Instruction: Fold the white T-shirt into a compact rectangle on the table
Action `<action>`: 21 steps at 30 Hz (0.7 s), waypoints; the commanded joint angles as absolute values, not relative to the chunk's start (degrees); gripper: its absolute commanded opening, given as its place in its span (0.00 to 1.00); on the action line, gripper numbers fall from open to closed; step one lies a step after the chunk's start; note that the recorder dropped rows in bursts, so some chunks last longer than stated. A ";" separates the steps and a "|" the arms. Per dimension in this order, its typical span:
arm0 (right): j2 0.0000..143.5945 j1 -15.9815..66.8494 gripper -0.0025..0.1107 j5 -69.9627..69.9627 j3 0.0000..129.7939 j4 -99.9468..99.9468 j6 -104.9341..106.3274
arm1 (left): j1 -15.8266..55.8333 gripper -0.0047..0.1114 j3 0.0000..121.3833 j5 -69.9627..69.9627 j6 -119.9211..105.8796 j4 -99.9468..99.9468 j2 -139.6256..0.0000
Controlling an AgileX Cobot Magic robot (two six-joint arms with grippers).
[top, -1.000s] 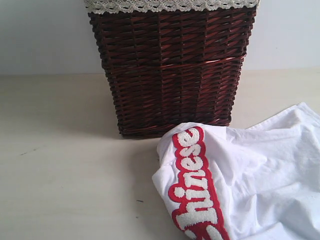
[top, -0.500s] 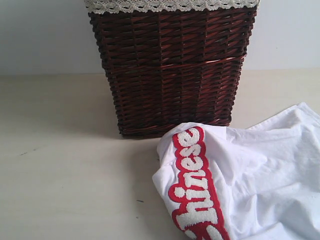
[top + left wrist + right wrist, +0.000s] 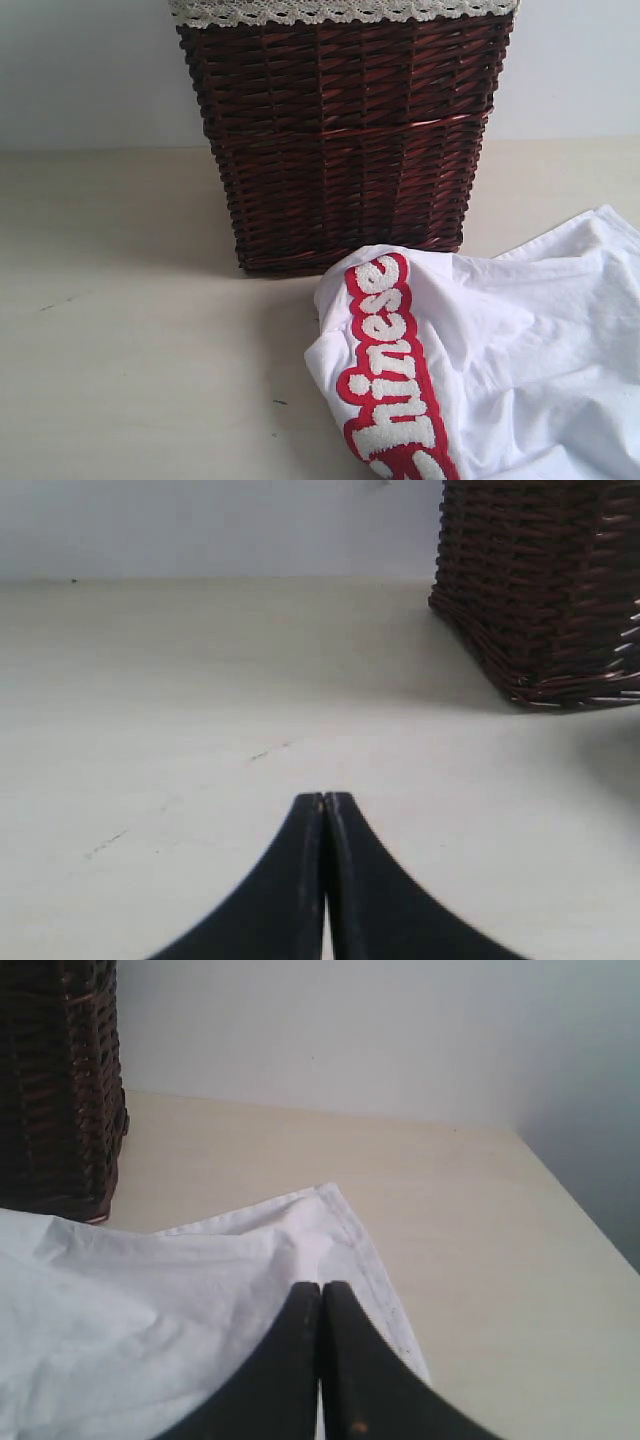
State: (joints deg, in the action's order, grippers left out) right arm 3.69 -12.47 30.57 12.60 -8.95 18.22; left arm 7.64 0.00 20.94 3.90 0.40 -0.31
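Exterior view: the white T-shirt [image 3: 520, 350] is lying rumpled and unfolded on the near right part of the table [image 3: 130, 330], right in front of the dark wicker basket [image 3: 340, 140]. Fuzzy white lettering [image 3: 385, 360] outlined in red is running down its left side. I'm counting one shirt and one basket.

Left wrist view: the left gripper [image 3: 324, 802] is hanging well above bare table, fingers pressed fully together and gripping nothing.

Right wrist view: the right gripper [image 3: 320, 1290] is sitting over the shirt's hemmed corner, fingers also closed tight, with no cloth visibly pinched between them.
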 commanded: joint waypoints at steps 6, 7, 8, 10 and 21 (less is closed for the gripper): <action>3.34 -12.35 0.02 30.28 12.37 -14.56 15.95 | 7.97 0.04 0.00 20.30 4.25 0.00 0.00; 3.34 -12.35 0.02 30.28 12.37 -14.66 15.95 | 7.97 0.04 0.00 20.30 4.25 0.00 0.00; 3.34 -12.35 0.02 30.28 12.37 -14.66 15.95 | 7.97 0.04 0.00 20.30 4.25 0.00 0.00; 3.34 -12.35 0.02 30.28 12.37 -14.66 15.95 | 7.97 0.04 0.00 20.30 4.25 0.00 0.00; 2.42 -12.35 0.02 23.72 7.39 -13.40 14.27 | 7.97 0.04 0.00 20.30 4.25 0.00 0.00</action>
State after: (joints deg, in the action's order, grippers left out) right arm 3.41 -12.47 26.24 9.74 -13.89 14.68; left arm 7.64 0.00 20.94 3.90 0.40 -0.31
